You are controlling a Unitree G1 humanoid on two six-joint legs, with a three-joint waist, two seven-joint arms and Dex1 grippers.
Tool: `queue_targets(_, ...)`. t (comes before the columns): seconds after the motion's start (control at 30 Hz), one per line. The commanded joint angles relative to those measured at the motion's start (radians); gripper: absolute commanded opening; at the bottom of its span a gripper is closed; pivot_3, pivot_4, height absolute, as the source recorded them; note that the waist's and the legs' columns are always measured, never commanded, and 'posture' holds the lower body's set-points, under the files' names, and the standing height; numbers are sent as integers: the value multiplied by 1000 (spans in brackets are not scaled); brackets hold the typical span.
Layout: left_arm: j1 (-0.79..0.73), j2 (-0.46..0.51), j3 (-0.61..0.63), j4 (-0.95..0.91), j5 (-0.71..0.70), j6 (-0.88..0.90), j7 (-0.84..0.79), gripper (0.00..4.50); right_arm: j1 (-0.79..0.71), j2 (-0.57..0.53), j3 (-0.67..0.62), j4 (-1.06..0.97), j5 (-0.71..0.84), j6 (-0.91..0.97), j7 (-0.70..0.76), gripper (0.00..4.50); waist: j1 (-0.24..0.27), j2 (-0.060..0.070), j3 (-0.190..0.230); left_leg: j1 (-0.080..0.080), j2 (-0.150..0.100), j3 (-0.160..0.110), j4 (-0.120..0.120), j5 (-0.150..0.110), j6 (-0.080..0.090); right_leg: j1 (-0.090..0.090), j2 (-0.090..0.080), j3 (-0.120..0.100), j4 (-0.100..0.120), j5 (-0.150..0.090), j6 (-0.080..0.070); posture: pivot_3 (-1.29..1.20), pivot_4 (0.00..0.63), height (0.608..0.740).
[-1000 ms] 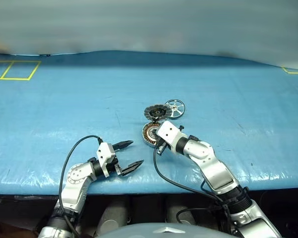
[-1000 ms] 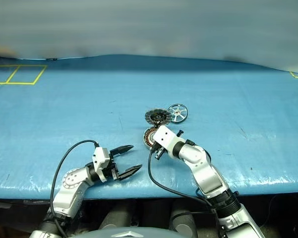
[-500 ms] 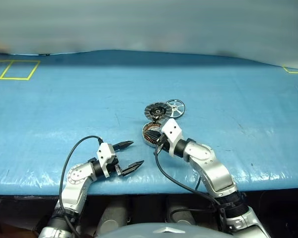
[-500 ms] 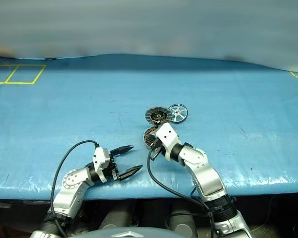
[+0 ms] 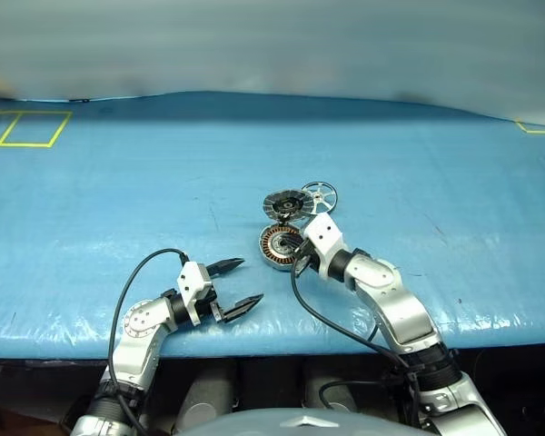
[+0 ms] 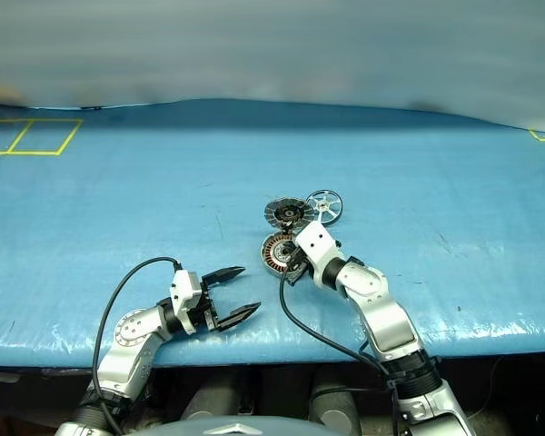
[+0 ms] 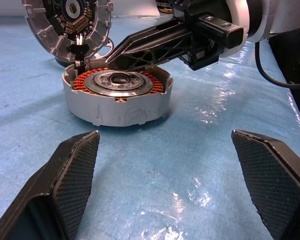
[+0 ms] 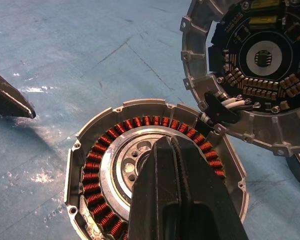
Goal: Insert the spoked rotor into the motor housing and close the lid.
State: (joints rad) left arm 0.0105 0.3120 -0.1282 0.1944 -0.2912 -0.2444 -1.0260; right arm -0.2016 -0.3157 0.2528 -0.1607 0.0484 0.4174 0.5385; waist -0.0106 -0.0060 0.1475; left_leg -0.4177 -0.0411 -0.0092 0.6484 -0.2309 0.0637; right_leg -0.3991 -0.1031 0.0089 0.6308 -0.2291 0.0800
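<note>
The motor housing (image 5: 276, 245), a silver cup with copper windings (image 8: 92, 175) around a silver hub, lies on the blue table cover. Its hinged lid (image 5: 286, 203) stands tilted open behind it, dark inner face (image 8: 262, 60) showing. Just right of the lid lies the spoked rotor (image 5: 319, 196), free of both grippers. My right gripper (image 8: 167, 147) is shut with nothing in it, and its tips (image 7: 115, 57) hover just over the housing's hub. To the near left of the housing my left gripper (image 5: 241, 285) stands open and empty, facing the housing (image 7: 115, 95).
The blue cover (image 5: 418, 182) runs wide on all sides of the parts. Yellow tape squares (image 5: 27, 127) mark its far left corner, and another yellow mark (image 5: 538, 131) sits at the far right. The table's front edge (image 5: 490, 331) lies close under both arms.
My right gripper, still shut, has shifted a little to the right and rolled over the housing, so more of the windings show. The left arm has kept still.
</note>
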Motion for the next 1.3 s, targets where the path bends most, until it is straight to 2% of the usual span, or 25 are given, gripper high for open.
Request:
queue_targets(0.03, -4, -5, -4, -3, -3, -7, 3, 4500, -2, -24, 26, 19, -49, -8, -8, 26, 0, 0, 0, 0, 0, 0, 0, 0, 0, 0, 0, 0, 0, 0, 0, 0, 150, 740)
queue_targets(0.13, 0, -5, -4, -5, -3, -7, 4, 4500, -2, -52, 61, 38, -109, -12, -19, 26, 0, 0, 0, 0, 0, 0, 0, 0, 0, 1, 0, 0, 0, 0, 0, 0, 150, 740)
queue_targets(0.47, 1, -5, -4, -2, -2, -6, 4, 4500, 8, -53, 72, 25, -127, -4, -13, 26, 2, -1, -1, 1, 0, 0, 1, 0, 0, 2, 0, 0, 0, 0, 0, 0, 150, 740)
queue_targets(0.77, -1, -8, -6, 2, -1, -6, 4, 4500, 5, -105, 146, 32, -243, 9, -18, 26, 4, -1, -4, 2, 0, 0, 1, 0, 0, 3, 0, -1, 0, 0, 0, 0, 150, 740)
queue_targets(1.13, 1, -11, -7, 2, 0, -8, 1, 4500, 14, -81, 107, 6, -220, 10, -15, 26, 6, -2, -5, 3, 0, -1, 1, 0, 0, 4, 0, -1, -1, 0, 0, 0, 150, 740)
queue_targets(1.3, -3, -12, -2, 5, -1, -13, 2, 4500, 32, 12, -2, -86, -55, -15, -1, 26, 7, -2, -4, 2, 0, -1, 0, 0, 0, 3, 0, -1, -1, 0, 0, 0, 150, 740)
